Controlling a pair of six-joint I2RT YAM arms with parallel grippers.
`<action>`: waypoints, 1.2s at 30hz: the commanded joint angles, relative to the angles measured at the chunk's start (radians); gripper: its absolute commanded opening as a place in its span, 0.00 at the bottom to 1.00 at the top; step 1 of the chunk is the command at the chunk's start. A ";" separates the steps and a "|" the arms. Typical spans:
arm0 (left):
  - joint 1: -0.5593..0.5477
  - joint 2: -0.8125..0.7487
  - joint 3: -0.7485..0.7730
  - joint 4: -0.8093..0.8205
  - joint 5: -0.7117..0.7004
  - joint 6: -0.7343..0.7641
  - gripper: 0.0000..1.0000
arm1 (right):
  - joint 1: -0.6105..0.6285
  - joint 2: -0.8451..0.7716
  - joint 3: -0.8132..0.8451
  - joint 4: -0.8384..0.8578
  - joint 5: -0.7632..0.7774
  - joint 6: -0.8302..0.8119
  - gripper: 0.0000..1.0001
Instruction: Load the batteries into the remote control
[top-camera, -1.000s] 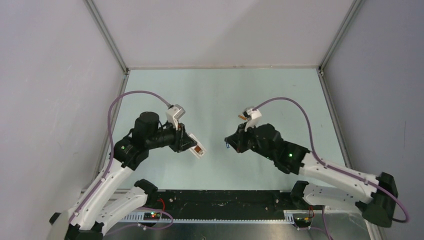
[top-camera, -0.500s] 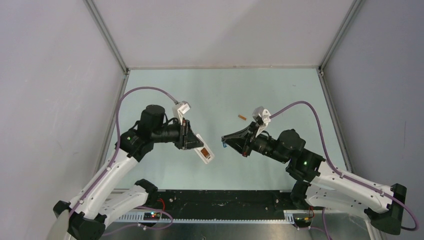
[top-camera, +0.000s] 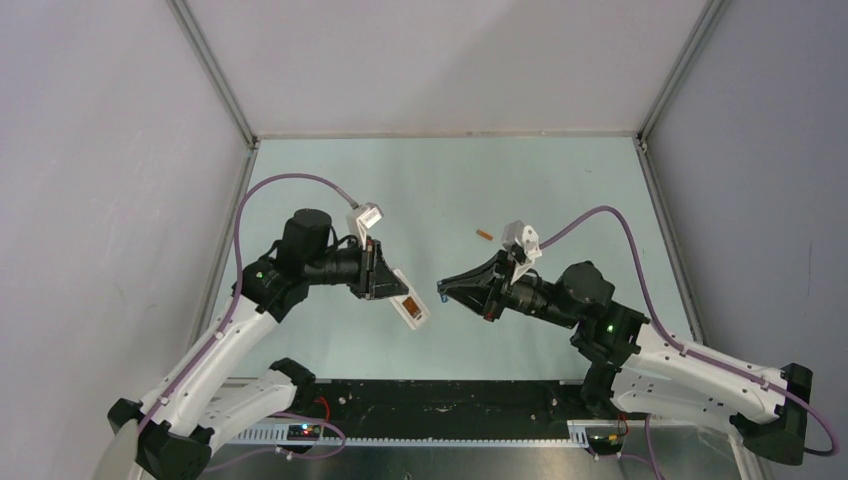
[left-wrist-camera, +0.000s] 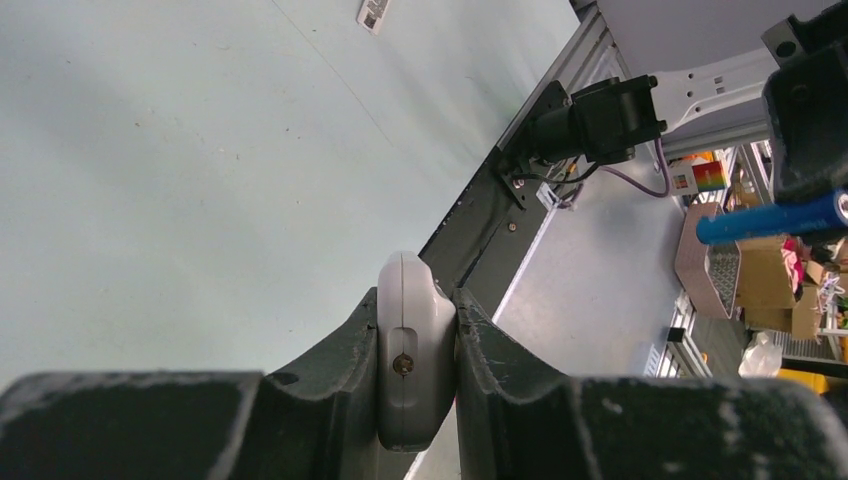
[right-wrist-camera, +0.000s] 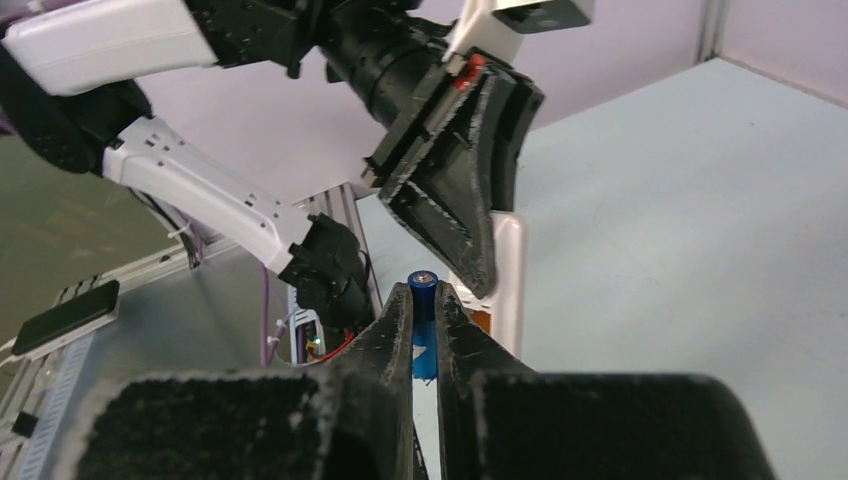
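My left gripper is shut on the white remote control and holds it above the table, its open back showing an orange patch. In the left wrist view the remote is clamped edge-on between the fingers. My right gripper is shut on the blue battery, its tip a short gap to the right of the remote. The blue battery also shows in the left wrist view. The orange battery lies on the table behind the grippers.
A small flat white piece lies on the pale green table. The black rail runs along the near edge. Grey walls close in the left, right and back.
Both arms have moved, and the grippers still face each other. The right gripper with the blue battery has moved left, closer to the remote. The orange battery has not moved.
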 joint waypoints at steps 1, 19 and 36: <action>0.000 -0.008 0.043 0.032 0.040 -0.001 0.00 | 0.042 -0.006 -0.008 0.072 -0.067 -0.109 0.09; 0.004 0.095 0.029 0.032 0.157 -0.198 0.00 | 0.210 0.180 -0.022 0.199 0.264 -0.186 0.05; 0.031 0.171 -0.004 0.032 0.277 -0.278 0.00 | 0.272 0.207 -0.136 0.310 0.484 -0.203 0.03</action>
